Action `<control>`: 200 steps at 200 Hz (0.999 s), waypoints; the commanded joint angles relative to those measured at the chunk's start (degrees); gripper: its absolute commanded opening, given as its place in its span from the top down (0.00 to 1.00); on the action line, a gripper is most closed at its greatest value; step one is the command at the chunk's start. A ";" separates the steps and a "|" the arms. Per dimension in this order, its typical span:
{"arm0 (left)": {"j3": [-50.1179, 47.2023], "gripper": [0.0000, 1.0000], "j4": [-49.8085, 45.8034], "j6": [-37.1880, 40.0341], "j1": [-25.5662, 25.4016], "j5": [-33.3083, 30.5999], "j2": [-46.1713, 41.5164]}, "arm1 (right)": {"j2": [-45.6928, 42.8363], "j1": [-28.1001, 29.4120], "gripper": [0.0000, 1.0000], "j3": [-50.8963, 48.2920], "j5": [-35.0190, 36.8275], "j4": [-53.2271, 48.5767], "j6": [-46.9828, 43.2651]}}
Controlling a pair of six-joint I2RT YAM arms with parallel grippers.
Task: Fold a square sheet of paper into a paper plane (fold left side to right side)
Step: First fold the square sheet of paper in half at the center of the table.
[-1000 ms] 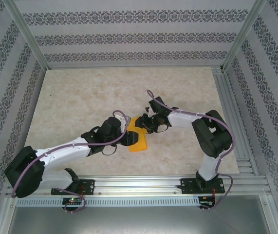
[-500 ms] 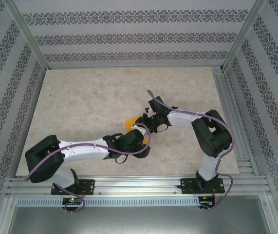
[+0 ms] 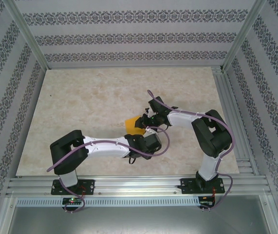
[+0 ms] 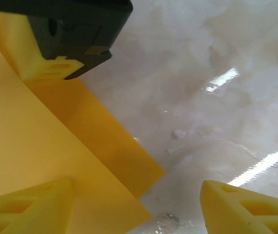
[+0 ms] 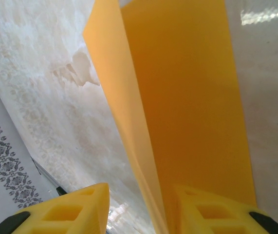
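Note:
The square sheet of paper (image 3: 132, 124) is orange-yellow and lies folded over on the marble table (image 3: 80, 97) at its middle. In the left wrist view the paper (image 4: 41, 146) shows two stacked layers with a free corner. My left gripper (image 3: 141, 134) reaches in from the near side. It (image 4: 136, 209) is open, one finger over the paper and the other over bare table. My right gripper (image 3: 145, 124) sits at the paper's right side, and one of its fingers (image 4: 56, 66) rests on the sheet. In the right wrist view the paper (image 5: 187, 97) has a raised flap, which runs down beside one finger of the open right gripper (image 5: 139, 209).
An aluminium rail (image 3: 143, 185) runs along the near edge with both arm bases bolted to it. Patterned walls (image 3: 129, 39) enclose the table at the back and sides. Bare marble stretches to the left and far side of the paper.
My left arm has swung from the paper's left side round to its near side and its jaws have widened. Its wrist now covers the paper's near part. The right arm has stayed put.

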 commanded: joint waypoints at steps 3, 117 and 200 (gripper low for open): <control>2.66 0.34 -7.48 0.27 -1.25 -6.03 1.59 | 0.33 -0.41 0.62 0.61 -0.22 -0.07 0.04; -0.59 0.79 -5.08 1.27 -1.36 -4.57 -3.81 | 1.05 -0.30 0.62 1.68 1.44 -3.03 -2.53; -2.29 0.97 -3.34 1.27 -0.44 -2.32 -5.44 | 0.88 0.14 0.62 2.08 1.78 -3.62 -3.37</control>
